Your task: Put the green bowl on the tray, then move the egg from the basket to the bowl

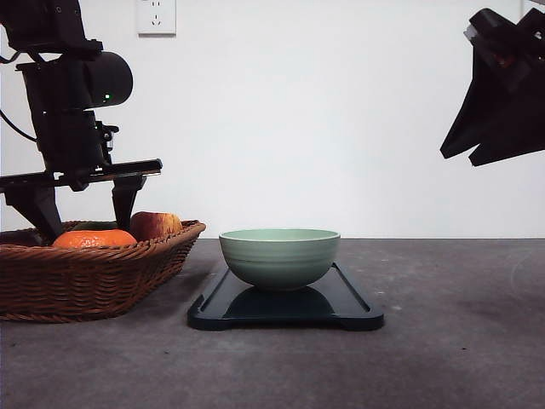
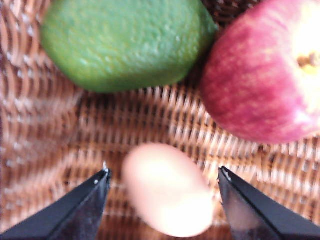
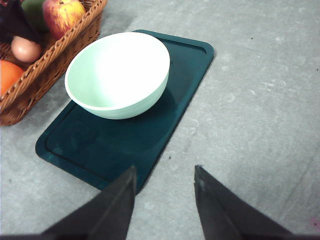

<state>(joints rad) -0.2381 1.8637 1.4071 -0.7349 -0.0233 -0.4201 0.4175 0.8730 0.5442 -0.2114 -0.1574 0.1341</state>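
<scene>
The green bowl (image 1: 279, 256) (image 3: 117, 75) stands upright and empty on the black tray (image 1: 341, 311) (image 3: 100, 150). Left of the tray is the wicker basket (image 1: 85, 281) (image 3: 60, 50) (image 2: 150, 115). The pale egg (image 2: 167, 192) (image 3: 26, 49) lies on the basket's floor. My left gripper (image 2: 164, 172) (image 1: 85, 228) is lowered into the basket, open, with one finger on each side of the egg. My right gripper (image 3: 164, 170) (image 1: 458, 156) hangs high at the right, open and holding nothing, above the table near a corner of the tray.
A green fruit (image 2: 125, 42) and a red apple (image 2: 260, 75) (image 1: 153, 225) lie in the basket just beyond the egg. An orange (image 1: 94, 239) (image 3: 7, 75) sits near the basket's front. A wall socket (image 1: 156, 15) is on the white wall behind.
</scene>
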